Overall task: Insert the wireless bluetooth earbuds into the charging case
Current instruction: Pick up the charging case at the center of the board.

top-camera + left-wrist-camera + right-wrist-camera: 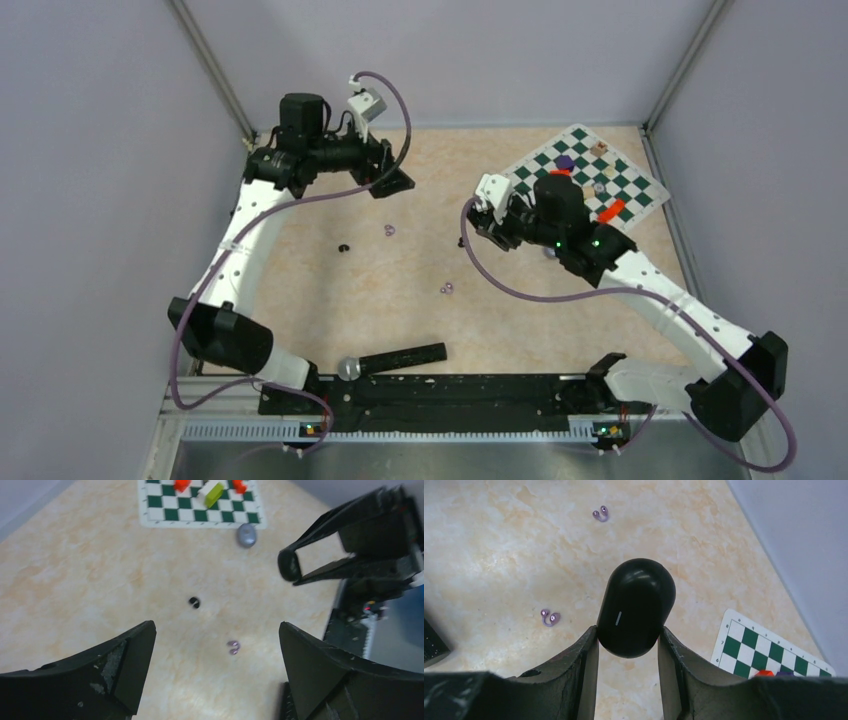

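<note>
Black case [636, 607], clamped in your right gripper [628, 630], seems held steady for loading, while lilac buds [549, 617] lie loose on the table [489, 555] near the case and your left gripper [216, 626] hangs wide open.

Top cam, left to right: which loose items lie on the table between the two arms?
black earbud → lilac earbud → second lilac earbud → second black earbud → chessboard. The black bar near the front edge spans several of these, so it is left out.
</note>
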Controlling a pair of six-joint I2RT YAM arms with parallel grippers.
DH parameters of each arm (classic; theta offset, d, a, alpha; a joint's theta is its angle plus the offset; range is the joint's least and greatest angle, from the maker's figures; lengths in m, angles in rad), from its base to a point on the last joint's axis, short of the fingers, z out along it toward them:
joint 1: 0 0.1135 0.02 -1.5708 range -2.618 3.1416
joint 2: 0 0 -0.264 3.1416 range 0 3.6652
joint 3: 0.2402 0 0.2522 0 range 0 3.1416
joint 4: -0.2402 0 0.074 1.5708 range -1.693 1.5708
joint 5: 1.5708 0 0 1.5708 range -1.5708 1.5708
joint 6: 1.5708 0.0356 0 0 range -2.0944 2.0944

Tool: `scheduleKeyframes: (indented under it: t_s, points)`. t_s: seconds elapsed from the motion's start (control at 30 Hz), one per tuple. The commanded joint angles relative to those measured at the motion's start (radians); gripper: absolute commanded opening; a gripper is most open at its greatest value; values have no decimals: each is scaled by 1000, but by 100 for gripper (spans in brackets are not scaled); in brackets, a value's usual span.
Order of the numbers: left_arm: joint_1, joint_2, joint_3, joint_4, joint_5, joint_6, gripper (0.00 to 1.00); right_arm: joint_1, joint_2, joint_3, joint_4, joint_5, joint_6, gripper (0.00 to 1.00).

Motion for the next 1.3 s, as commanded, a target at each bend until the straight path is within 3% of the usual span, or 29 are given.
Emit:
scheduleKeyframes:
  t_s: [0.0, 0.27, 0.87, 1.27]
  points:
    - [-49, 130, 72, 126, 273, -306, 99, 14, -100, -98, 122, -10, -5, 22]
    - [-216, 235, 96, 136, 319, -311, 99, 14, -151, -128, 153, 23, -11, 21]
    - [-321, 284, 96, 103, 230, -263, 90, 14, -155, -134, 151, -21, -5, 21]
    - [-349, 335, 144, 55, 188, -234, 65, 14, -172, -140, 145, -56, -1, 21]
